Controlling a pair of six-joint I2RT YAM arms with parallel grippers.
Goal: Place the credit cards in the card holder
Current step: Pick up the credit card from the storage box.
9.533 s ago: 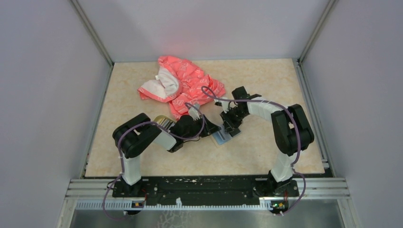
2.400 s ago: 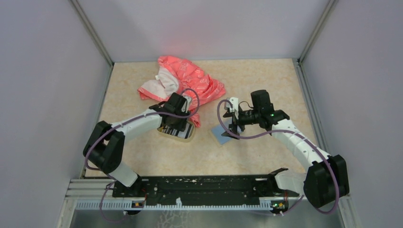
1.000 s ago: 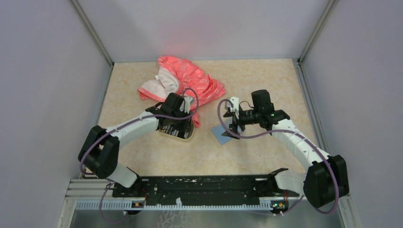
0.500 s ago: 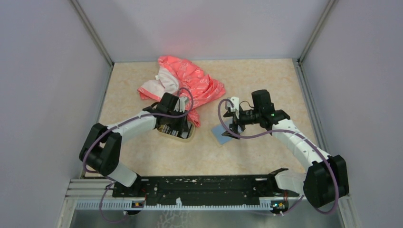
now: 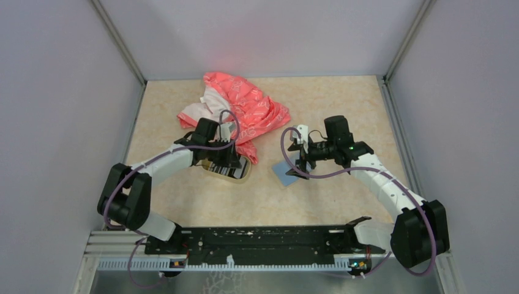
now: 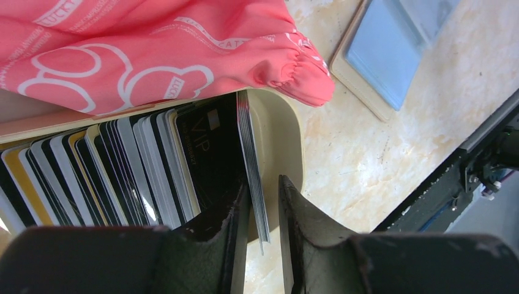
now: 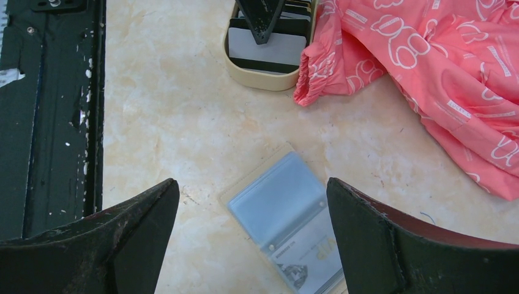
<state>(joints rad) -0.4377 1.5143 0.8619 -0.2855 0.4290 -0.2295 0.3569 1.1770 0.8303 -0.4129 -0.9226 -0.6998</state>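
Note:
The credit cards (image 6: pixel 122 165) stand on edge in a row inside an oval cream dish (image 6: pixel 287 135), seen from above as dark striped cards (image 5: pixel 223 168). My left gripper (image 6: pixel 263 182) reaches into the dish's right end. Its jaws stand narrowly open around a thin stack of cards (image 6: pixel 253 153), which lies against the left finger with a slim gap to the right finger. The card holder (image 7: pixel 287 214) lies open on the table, blue-grey lining up, with a printed card (image 7: pixel 300 260) in its lower pocket. My right gripper (image 7: pixel 252 184) hovers wide open well above it and holds nothing.
A pink-red patterned cloth (image 5: pixel 245 107) is bunched behind the dish (image 5: pixel 243 174) and overlaps its far rim. The card holder (image 5: pixel 285 172) lies to the right of the dish. Grey walls enclose the table, and a black rail (image 5: pixel 269 239) runs along the near edge.
My left wrist has shifted leftward over the dish and its jaws have narrowed around the end cards. The right arm has risen and its gripper has opened; the card holder has not moved.

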